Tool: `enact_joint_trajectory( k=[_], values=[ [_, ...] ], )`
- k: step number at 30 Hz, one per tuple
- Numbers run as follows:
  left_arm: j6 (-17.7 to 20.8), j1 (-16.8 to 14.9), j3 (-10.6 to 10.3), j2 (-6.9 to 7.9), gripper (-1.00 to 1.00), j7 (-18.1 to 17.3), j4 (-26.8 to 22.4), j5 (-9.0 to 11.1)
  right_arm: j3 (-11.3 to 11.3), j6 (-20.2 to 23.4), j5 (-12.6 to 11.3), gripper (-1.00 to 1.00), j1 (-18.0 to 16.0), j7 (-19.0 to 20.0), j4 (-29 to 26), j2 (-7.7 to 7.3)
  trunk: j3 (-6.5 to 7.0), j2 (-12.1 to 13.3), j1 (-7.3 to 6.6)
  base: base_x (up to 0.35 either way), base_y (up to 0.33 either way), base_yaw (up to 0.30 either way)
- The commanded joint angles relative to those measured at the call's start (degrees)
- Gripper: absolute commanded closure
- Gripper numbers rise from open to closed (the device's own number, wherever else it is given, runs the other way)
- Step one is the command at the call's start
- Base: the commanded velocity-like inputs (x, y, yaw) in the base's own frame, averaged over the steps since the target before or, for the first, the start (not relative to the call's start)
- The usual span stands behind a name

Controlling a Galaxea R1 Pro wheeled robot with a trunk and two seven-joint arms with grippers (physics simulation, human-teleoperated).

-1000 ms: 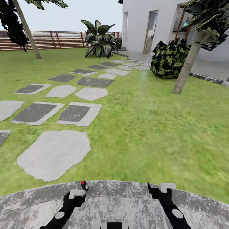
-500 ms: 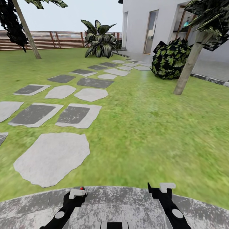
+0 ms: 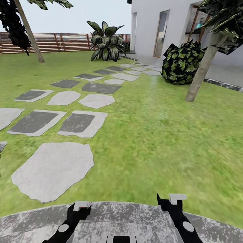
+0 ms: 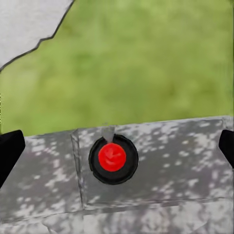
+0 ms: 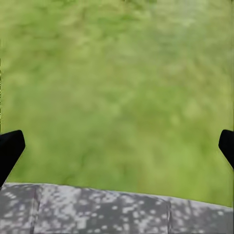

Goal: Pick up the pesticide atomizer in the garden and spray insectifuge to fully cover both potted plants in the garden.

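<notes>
The pesticide atomizer is in view; the insectifuge and both potted plants are out of view. I face the garden lawn (image 3: 152,128) with its stepping stones (image 3: 54,168). Low in the head view, my left gripper (image 3: 81,206) and right gripper (image 3: 175,199) hang over the grey speckled paving (image 3: 121,217). In the left wrist view the left gripper (image 4: 117,146) is open, its black fingertips (image 4: 7,151) far apart above the red-topped atomizer (image 4: 112,157) on the paving. The right gripper (image 5: 117,146) is open over bare grass, with nothing between its fingers.
A brown slat fence (image 3: 60,42) runs along the back, with a striped leafy plant (image 3: 107,42) before it. A leaning tree trunk (image 3: 200,74) and a dark bush (image 3: 184,62) stand at the right by the white house (image 3: 148,23). Another trunk (image 3: 28,32) rises far left.
The whole head view has shifted, so the camera moved: stones slid left and down, the paving's edge sits lower. The red-topped atomizer beside the left gripper dropped behind it. Both arms hold still.
</notes>
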Motion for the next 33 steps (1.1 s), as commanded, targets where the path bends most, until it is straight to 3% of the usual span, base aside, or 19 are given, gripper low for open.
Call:
enact_joint_trajectory(
  k=[1, 11, 22, 30, 33],
  values=[
    [-0.19, -0.03, -0.07, 0.00, -1.00, 0.01, 0.04, -0.31, -0.01, -0.17, 0.01, -1.00, -0.01, -0.01, 0.04, 0.00, -0.04, -0.01, 0.00, 0.104, -0.089, 0.196],
    [-0.26, -0.03, -0.07, -0.10, -1.00, -0.01, 0.02, -0.23, -0.01, -0.17, 0.00, -1.00, -0.01, -0.03, -0.01, 0.00, -0.04, -0.01, 0.00, 0.018, -0.020, 0.134],
    [-0.22, -0.03, -0.16, -0.30, -1.00, -0.07, 0.02, -0.28, -0.01, -0.17, 0.00, -1.00, -0.01, -0.04, -0.02, -0.03, -0.04, -0.01, 0.00, -0.133, -0.137, 0.201],
    [-0.26, -0.03, -0.13, -0.22, -1.00, -0.07, -0.11, -0.23, -0.01, -0.17, 0.00, -1.00, -0.01, -0.08, -0.02, -0.02, -0.04, -0.01, 0.00, -0.009, -0.008, 0.039],
    [-0.26, -0.03, -0.08, -0.06, -1.00, -0.07, -0.15, -0.23, -0.03, -0.17, 0.00, -1.00, -0.01, -0.08, -0.02, -0.02, -0.73, -0.05, 0.08, -0.001, 0.000, 0.002]
  ],
)
